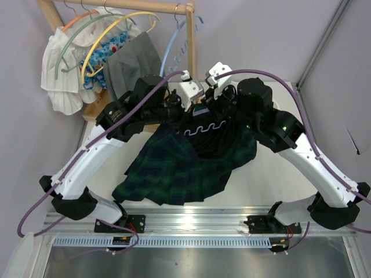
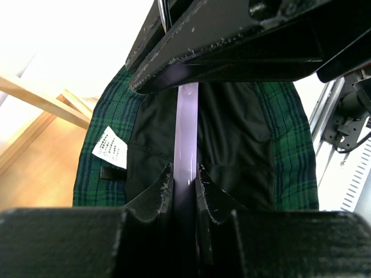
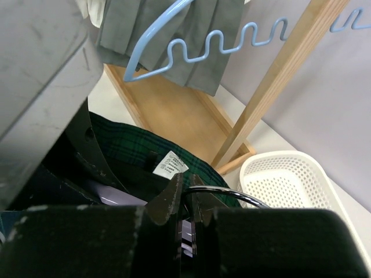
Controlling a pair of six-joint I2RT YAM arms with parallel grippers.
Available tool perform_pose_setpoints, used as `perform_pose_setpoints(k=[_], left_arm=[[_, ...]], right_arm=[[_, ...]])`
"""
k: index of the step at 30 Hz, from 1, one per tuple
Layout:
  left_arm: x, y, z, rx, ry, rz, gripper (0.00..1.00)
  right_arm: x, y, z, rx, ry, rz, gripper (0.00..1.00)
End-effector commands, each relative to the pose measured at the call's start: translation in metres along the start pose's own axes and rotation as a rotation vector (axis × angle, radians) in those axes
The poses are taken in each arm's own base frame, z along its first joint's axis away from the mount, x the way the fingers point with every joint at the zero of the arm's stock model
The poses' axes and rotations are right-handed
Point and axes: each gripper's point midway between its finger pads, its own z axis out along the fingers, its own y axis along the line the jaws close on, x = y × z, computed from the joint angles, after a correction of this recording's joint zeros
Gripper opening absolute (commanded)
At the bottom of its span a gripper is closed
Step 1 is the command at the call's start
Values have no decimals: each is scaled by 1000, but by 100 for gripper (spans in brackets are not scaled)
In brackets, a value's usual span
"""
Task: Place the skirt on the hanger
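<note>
The plaid green and navy skirt [image 1: 179,168] hangs spread between the two arms in the top view, its dark lining open toward the camera. The lavender hanger [image 1: 207,128] shows its wavy bar inside the waist opening. My left gripper [image 2: 185,176] is shut on a lavender arm of the hanger [image 2: 186,133], with the skirt [image 2: 287,145] and its white label [image 2: 110,148] behind. My right gripper [image 3: 188,188] is shut on the hanger's metal hook [image 3: 235,196], above the skirt [image 3: 130,145] and label [image 3: 170,163].
A wooden rack [image 1: 116,6] at the back holds a light blue hanger [image 3: 220,40], a yellow hanger [image 1: 123,19], a grey garment [image 1: 130,63] and a white ruffled garment [image 1: 61,75]. A white perforated basket [image 3: 290,179] stands to the right of the rack's post.
</note>
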Motion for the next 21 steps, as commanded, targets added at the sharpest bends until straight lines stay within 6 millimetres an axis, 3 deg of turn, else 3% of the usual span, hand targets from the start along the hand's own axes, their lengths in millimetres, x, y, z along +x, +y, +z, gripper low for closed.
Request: perform_pose_setpoints(k=[1,7,9,10,12,16,17,20,21], left_arm=[[-13,-2,-7,13,-72,-20,1],[-23,4,-11,6,-148,-74,0],[-32,6,-16,-3,-199,-103,0],[-34,6,-18,-6,-212,-109,0],[-41,7,-25,-17,-241,-120,0],[-42,7,-32,-26,-259,-120,0],[-42,8,-33,-32,-262,-122,0],[-44,11,-38,-50,-278,-128,0],[-44,10,-40,-49,-284,-126,0]], right_arm=[[-61,-6,-21,2,-224,45,0],[-58,-21,-20,51,-213,105,0],[-53,-26,-19,62,-194,141,8],[-49,-27,-16,60,-180,177,14],[-38,-32,-15,63,-136,208,39],[-28,-39,-21,73,-90,304,66],[-32,-46,-27,88,-101,324,81],[-40,-46,-46,60,-120,365,99],[-39,-49,-52,70,-116,372,99]])
